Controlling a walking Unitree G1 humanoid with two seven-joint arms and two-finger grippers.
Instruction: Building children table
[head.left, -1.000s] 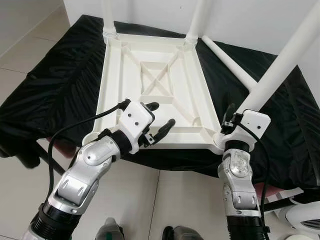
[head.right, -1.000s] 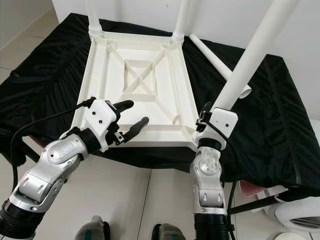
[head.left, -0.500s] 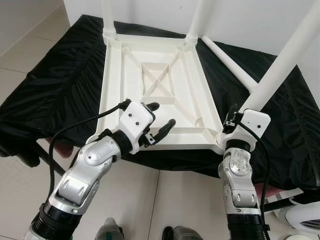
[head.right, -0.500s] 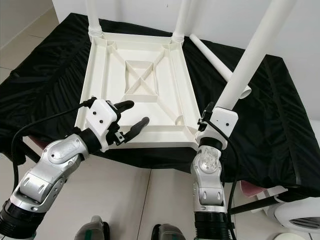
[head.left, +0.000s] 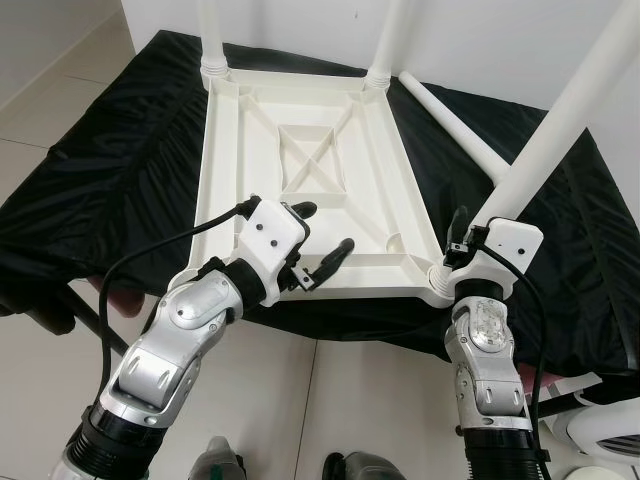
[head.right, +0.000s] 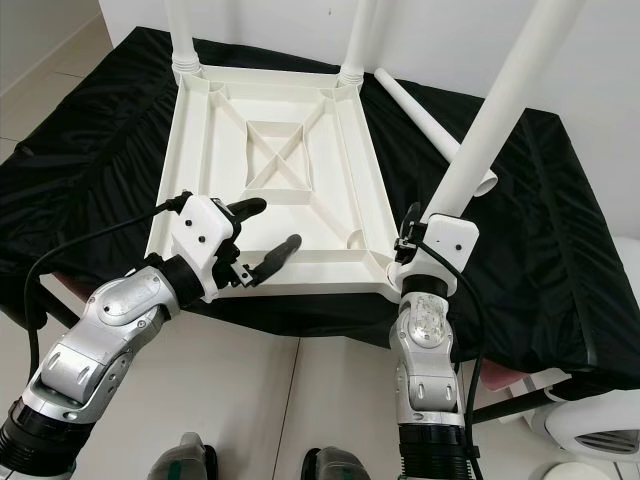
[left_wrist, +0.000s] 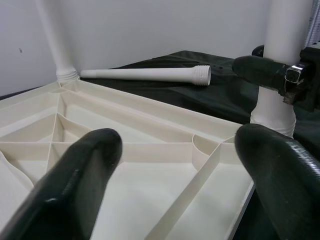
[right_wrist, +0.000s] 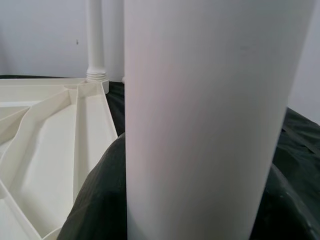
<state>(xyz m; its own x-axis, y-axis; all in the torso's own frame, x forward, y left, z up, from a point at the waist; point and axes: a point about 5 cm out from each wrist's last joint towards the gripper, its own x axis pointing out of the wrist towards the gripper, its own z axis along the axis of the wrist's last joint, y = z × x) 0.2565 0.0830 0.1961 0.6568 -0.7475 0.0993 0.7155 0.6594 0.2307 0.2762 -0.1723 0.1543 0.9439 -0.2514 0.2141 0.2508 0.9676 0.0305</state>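
A white table top (head.left: 216, 150) lies upside down on a black cloth. Two white legs (head.left: 210, 35) (head.left: 391, 40) stand in its far corners. My right gripper (head.left: 468, 238) is shut on a third leg (head.left: 560, 120), which rises tilted from the near right corner socket (head.left: 440, 280). That same leg (right_wrist: 210, 120) is close up in the right wrist view. A loose fourth leg (head.left: 455, 110) lies on the cloth to the right of the top. My left gripper (head.left: 325, 232) hovers open over the top's near edge, with nothing between its fingers (left_wrist: 80, 185).
The black cloth (head.left: 110, 180) covers the low work surface and hangs over its edges. Tiled floor (head.left: 330, 390) lies between me and it, with my feet (head.left: 220, 465) at the bottom. A white wall (head.left: 500, 40) is behind. A white round object (head.left: 600, 440) sits low right.
The view has shifted slightly. Both grippers keep their places, the right still on the leg, the left still open.
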